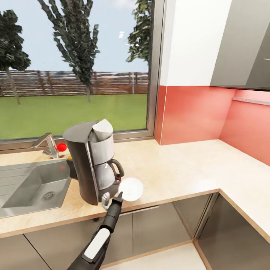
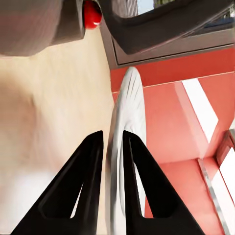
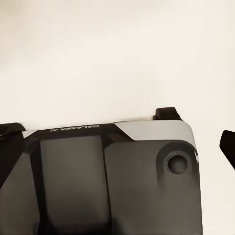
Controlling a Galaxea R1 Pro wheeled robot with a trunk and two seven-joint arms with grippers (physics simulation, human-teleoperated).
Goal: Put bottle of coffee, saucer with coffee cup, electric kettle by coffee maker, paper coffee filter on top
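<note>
Kitchen corner, window onto lawn and fence behind, red backsplash, L-shaped kitchen countertop (image 1: 195,165) with a steel sink (image 1: 22,187) set in on the left side of the head view.

Status by item, largest first:

1. coffee maker (image 1: 92,161) stands upright on the countertop just beside the sink, carafe in place. This condition appears met.
2. paper coffee filter (image 1: 103,130): a white cone sits in the top of the machine, point up. Judged done.
3. electric kettle: not identifiable. A red knob (image 1: 61,147) shows behind the machine near the faucet (image 1: 47,144); cannot tell what it belongs to.
4. saucer (image 1: 130,188): white disc just beside the machine's carafe side, near the counter's front edge. The left wrist view shows it edge-on (image 2: 128,147), rim between the 2 dark fingers (image 2: 90,181), so it is tilted and gripped, not yet lying flat.
5. Bottle and cup: not identified in these views; both judged outstanding.

left gripper (image 1: 114,197): narrow, pinching the saucer's rim, reaching in from the counter front.
Right gripper: the right wrist view shows a dark robot housing (image 3: 112,176) against a pale surface; finger state cannot be told.

Estimate: 2 of 5 conditions met, saucer placement in hand, release remaining.
</note>
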